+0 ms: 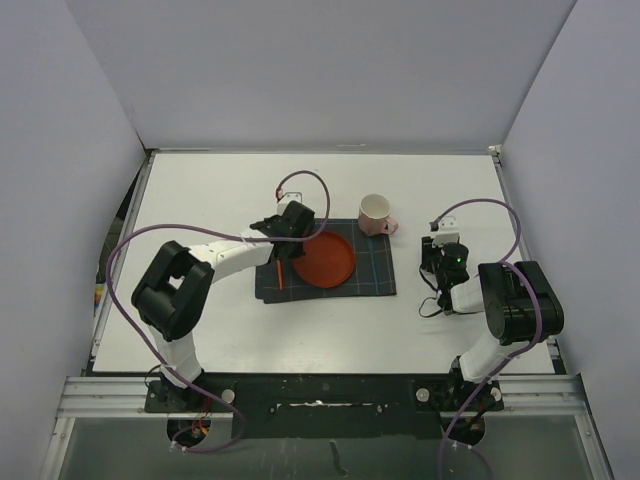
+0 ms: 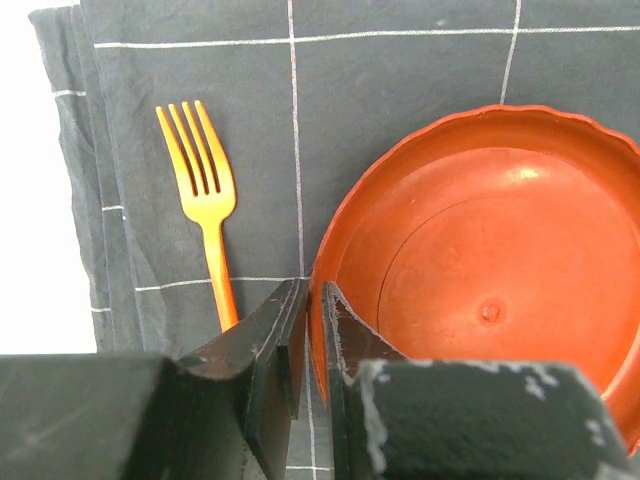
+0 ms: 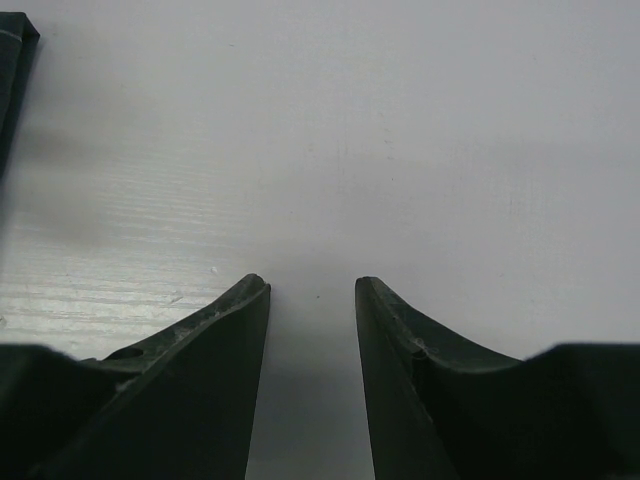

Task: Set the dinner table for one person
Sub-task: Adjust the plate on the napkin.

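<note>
1. Overhead view first: the dinner table [image 1: 220,190] fills the floor of the white enclosure, its far half bare and a dark grid-lined mat [image 1: 375,280] laid near its middle.
2. In the mat's middle sits a red plate [image 1: 325,262], round with a scalloped rim and nothing in it.
3. Just left of the plate, also on the cloth, lies an orange fork [image 1: 280,275]. It is close to the plate but clear of it.
4. A pale mug [image 1: 375,211] with a pinkish handle stands upright at the mat's far right corner, right at the cloth's edge.
5. The left gripper [image 1: 290,235] is over the plate's far left side, its arm reaching in from the near left.
6. On the left wrist camera, the left gripper [image 2: 312,290] has its two fingers [image 2: 285,330] drawn almost together. The red plate [image 2: 490,270] feeds its rim straight into the thin gap, one finger outside and one inside. That reads as a pinch on the rim.
7. Same view: the fork [image 2: 207,200] lies flat on the mat [image 2: 400,60], with white tabletop [image 2: 30,200] showing past the cloth's left edge.
8. The right gripper [image 1: 440,250] is right of the mat, well apart from plate and mug.
9. The right wrist camera shows that gripper [image 3: 312,285] partly open and holding nothing, with bare table [image 3: 400,150] below and a sliver of mat [image 3: 10,60] at the left.
</note>
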Motion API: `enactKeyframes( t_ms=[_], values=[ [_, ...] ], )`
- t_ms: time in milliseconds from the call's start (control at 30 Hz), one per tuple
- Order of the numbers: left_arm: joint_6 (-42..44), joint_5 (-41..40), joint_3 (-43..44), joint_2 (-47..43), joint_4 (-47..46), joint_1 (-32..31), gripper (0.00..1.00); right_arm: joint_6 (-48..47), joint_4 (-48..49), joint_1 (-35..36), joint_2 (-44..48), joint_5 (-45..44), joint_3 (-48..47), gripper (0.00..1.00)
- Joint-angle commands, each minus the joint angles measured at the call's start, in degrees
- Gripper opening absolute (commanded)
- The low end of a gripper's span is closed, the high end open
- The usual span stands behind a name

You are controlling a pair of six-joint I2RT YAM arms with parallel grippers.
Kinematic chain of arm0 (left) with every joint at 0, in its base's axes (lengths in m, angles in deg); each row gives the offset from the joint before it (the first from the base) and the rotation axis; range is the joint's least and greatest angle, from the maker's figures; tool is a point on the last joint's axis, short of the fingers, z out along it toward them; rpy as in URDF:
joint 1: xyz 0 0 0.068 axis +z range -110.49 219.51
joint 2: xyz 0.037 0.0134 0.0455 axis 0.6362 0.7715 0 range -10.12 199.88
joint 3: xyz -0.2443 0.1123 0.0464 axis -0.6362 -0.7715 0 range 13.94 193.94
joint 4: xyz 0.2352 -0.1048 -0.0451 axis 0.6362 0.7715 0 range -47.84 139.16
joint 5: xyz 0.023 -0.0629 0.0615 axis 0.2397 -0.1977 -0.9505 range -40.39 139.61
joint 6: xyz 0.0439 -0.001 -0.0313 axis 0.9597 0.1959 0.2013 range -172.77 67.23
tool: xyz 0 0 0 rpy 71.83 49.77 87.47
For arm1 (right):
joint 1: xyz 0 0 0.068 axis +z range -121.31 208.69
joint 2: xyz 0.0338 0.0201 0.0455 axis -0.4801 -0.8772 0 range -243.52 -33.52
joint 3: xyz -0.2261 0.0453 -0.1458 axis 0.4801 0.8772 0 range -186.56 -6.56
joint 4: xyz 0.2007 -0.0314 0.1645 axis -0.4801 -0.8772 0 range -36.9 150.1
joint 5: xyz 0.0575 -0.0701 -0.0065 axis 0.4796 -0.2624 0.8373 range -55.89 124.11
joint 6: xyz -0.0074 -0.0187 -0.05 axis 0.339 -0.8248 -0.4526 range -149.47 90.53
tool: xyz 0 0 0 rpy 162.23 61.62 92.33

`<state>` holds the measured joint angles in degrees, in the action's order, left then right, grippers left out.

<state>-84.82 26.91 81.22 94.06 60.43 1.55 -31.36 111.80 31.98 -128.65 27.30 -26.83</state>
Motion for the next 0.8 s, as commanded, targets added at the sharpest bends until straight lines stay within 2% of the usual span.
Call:
enactKeyframes(
  t_ms=[0,300,467,533,600,633,667,700,767],
  values=[
    [1.1,-0.7,3.3,1.7,-1.6,0.5,0.12,0.2,2.6,-0.6,2.0,0.4,-1.3,0.4],
    [1.4,-1.2,3.7,1.6,-1.0,0.5,0.12,0.1,2.5,-0.7,2.0,0.5,-1.3,0.43],
    [2.1,-3.2,2.6,-0.6,-0.7,0.8,0.24,0.2,2.4,-0.7,2.0,0.5,-1.3,0.52],
    [1.9,-4.6,2.1,-1.9,0.1,0.8,0.34,0.3,2.3,-0.7,2.0,0.5,-1.3,0.54],
    [1.9,-6.5,1.6,-4.3,1.2,0.8,0.51,0.2,2.3,-0.7,2.0,0.5,-1.3,0.55],
    [1.9,-7.8,1.4,-5.8,2.1,0.7,0.75,0.2,2.3,-0.7,2.1,0.5,-1.3,0.55],
    [1.9,-9.1,1.1,-7.6,3.2,0.7,0.93,0.2,2.3,-0.7,2.1,0.5,-1.3,0.55],
    [2.1,-10.2,0.8,-9.8,4.2,0.7,0.97,0.2,2.2,-0.7,2.2,0.5,-1.3,0.55],
    [3.4,-12.3,-0.1,-14.6,5.7,0.7,0.98,0.4,2.2,-0.7,2.2,0.7,-1.2,0.54]
  ],
)
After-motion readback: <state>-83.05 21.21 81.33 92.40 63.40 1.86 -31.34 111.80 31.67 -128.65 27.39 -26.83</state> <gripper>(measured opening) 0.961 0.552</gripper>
